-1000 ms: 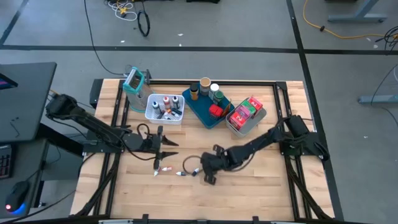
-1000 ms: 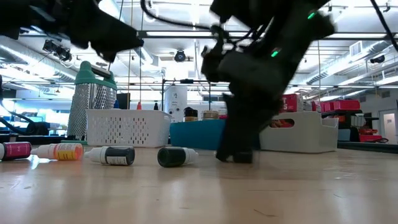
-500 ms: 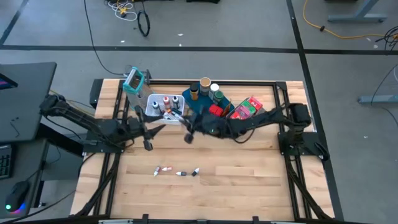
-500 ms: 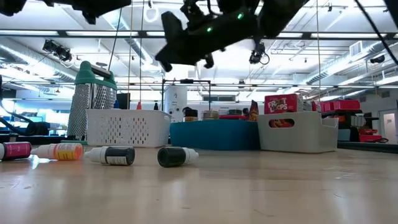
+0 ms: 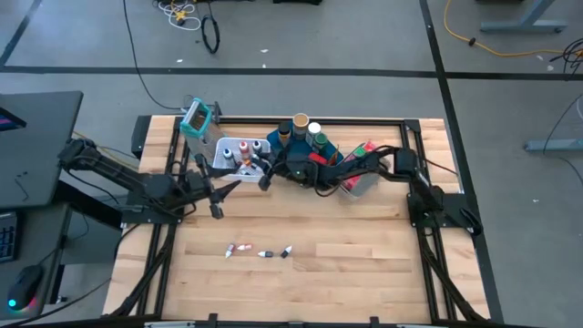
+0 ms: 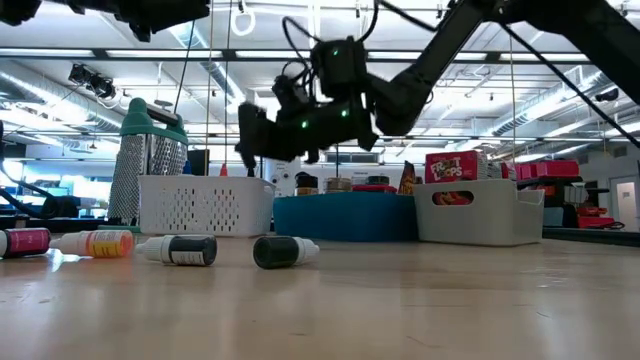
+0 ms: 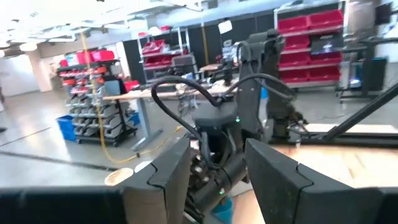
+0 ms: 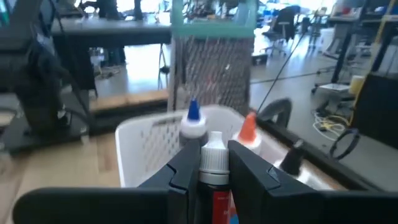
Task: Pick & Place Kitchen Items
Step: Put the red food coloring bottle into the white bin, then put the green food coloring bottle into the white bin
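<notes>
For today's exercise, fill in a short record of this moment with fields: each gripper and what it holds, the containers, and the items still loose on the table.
right gripper: shut on a white-capped bottle, raised beside the white basket
left gripper: open, empty, raised in front of the basket
basket contents: small bottles with blue and orange tips
blue tray: jars and a red tin
grey bin: red and green packets
loose on table: four small bottles lying in a row near the front
grater: behind the basket

Bare table front (image 5: 364, 264) beside four fallen bottles (image 5: 260, 251); basket (image 5: 226, 164), tray (image 5: 301, 171), bin (image 5: 363, 185) crowd the back.
</notes>
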You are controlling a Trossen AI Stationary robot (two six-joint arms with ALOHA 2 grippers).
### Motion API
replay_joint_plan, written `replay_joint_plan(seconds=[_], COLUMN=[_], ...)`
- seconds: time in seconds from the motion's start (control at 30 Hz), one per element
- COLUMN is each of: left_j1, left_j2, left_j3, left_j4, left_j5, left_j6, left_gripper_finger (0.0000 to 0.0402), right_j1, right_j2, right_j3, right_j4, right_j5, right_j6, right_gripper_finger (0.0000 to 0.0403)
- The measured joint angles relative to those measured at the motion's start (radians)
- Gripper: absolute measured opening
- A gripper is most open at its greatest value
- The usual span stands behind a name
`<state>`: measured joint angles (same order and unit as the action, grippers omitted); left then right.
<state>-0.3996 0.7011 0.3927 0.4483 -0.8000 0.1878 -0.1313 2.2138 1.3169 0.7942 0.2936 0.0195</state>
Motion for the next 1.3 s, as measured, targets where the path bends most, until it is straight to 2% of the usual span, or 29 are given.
replay_joint_plan(seconds=[0.17, 0.47, 0.63, 0.87, 1.07, 1.3], left_j1=[0.000, 0.000, 0.000, 0.000, 0.000, 0.000], left_j2=[0.006, 0.006, 0.006, 0.006, 0.006, 0.006], left_j3=[0.000, 0.000, 0.000, 0.000, 0.000, 0.000], left_j4=[-0.036, -0.043, -0.056, -0.090, -0.096, -0.096], left_j5=[-0.019, -0.027, -0.027, -0.027, -0.027, -0.027], left_j6=[-0.006, -0.001, -0.005, -0.018, -0.019, -0.019], left_gripper_finger=[0.0162, 0.0162, 0.0162, 0.0162, 0.0162, 0.0162], right_j1=[-0.012, -0.014, -0.010, 0.033, 0.091, 0.191], right_j2=[0.041, 0.040, 0.035, -0.045, -0.121, -0.146], right_j3=[0.008, 0.010, 0.010, 0.010, 0.011, 0.011], right_j4=[-0.011, -0.020, -0.027, -0.096, -0.303, -0.565], right_j5=[-0.022, -0.023, -0.043, -0.283, -0.527, -0.635], right_j6=[0.006, -0.002, -0.012, -0.054, -0.181, -0.190], right_gripper_finger=[0.0090, 0.0177, 0.0202, 0.0202, 0.0197, 0.0197])
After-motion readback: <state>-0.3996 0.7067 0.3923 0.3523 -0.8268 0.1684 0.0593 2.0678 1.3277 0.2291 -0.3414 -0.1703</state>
